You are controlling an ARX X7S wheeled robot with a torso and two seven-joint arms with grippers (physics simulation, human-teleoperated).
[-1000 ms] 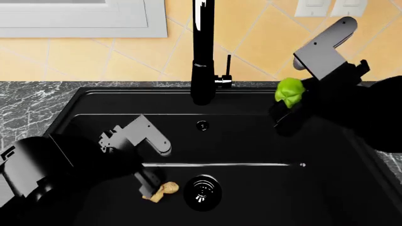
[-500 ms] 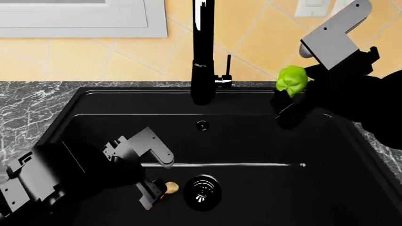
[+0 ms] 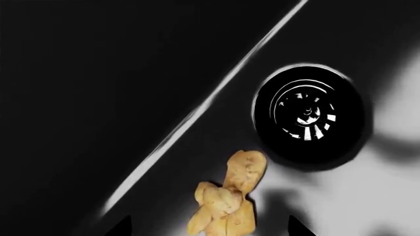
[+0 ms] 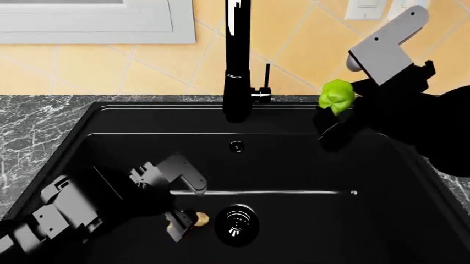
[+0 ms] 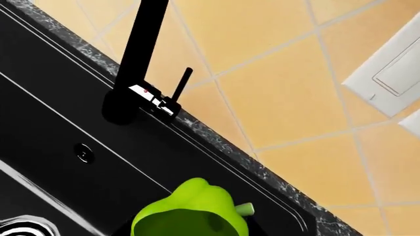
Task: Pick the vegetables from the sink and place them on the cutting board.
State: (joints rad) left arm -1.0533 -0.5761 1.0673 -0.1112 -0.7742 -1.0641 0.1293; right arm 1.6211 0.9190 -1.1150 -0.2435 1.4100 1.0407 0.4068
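Right end effector [image 4: 339, 113]: pinching the bell pepper [image 4: 336, 97], lifted above the far right corner of the sink [image 4: 110, 126]; its wrist view shows the pepper [image 5: 190, 212] close under the camera, stem out to one side.
Left end effector [image 4: 180, 223]: low in the basin at near left; fingertips sit at the ginger root [image 4: 197, 219], but whether they are spread or pressed onto it I cannot tell.
Ginger: on the sink floor, touching or just left of the drain [image 4: 236, 224]; in the left wrist view the ginger [image 3: 229, 196] runs lengthwise away from the end effector, toward the drain [image 3: 307, 115].
Nearer arm: left, clearly.
Cutting board: not in view, so the pepper's carry direction cannot be judged.
Faucet [image 4: 236, 60]: far centre, left of the pepper.
Writing or brands: none readable.
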